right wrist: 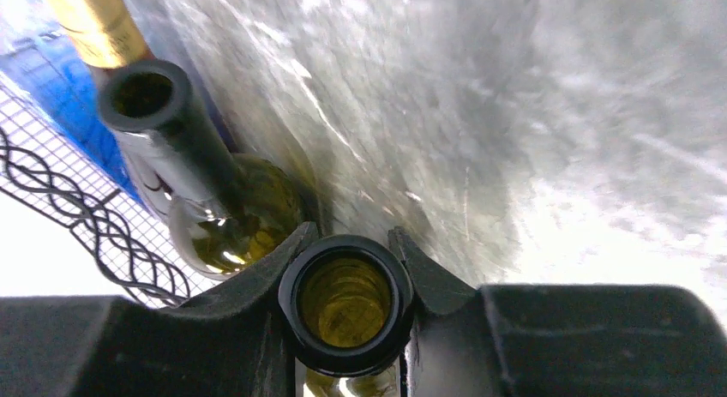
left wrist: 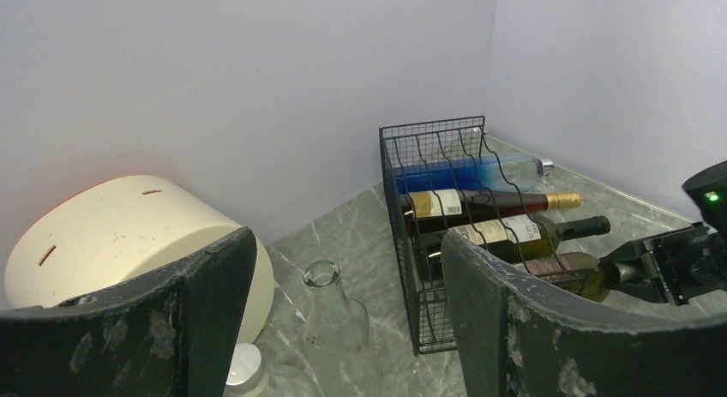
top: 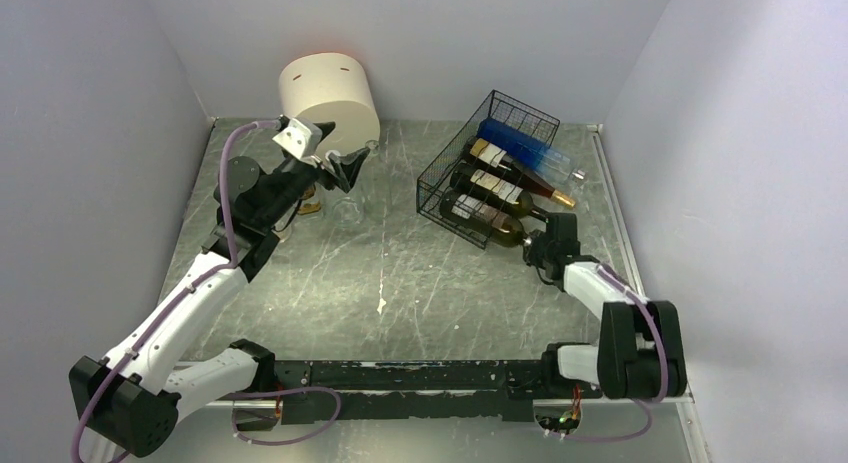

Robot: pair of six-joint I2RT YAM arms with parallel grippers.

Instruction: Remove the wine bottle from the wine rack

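Note:
The black wire-mesh wine rack (top: 525, 110) stands at the back right, tilted, with several bottles lying in it; it also shows in the left wrist view (left wrist: 429, 133) and the right wrist view (right wrist: 77, 210). The nearest bottle, a green wine bottle (top: 488, 221) with a label, lies in the lowest row with its neck sticking out. My right gripper (top: 541, 248) is shut on that neck; the right wrist view shows the open mouth (right wrist: 347, 301) between the fingers (right wrist: 257, 273). My left gripper (top: 352, 166) is open and empty, far left of the rack.
A blue bottle (top: 525, 147), a gold-capped bottle (top: 520, 177) and a black-necked green bottle (top: 503, 195) lie above the held one. A cream cylinder (top: 326, 98) stands at the back left. A clear glass bottle (left wrist: 334, 315) and a silver-capped jar (left wrist: 244, 367) stand below my left gripper. Walls close in on three sides.

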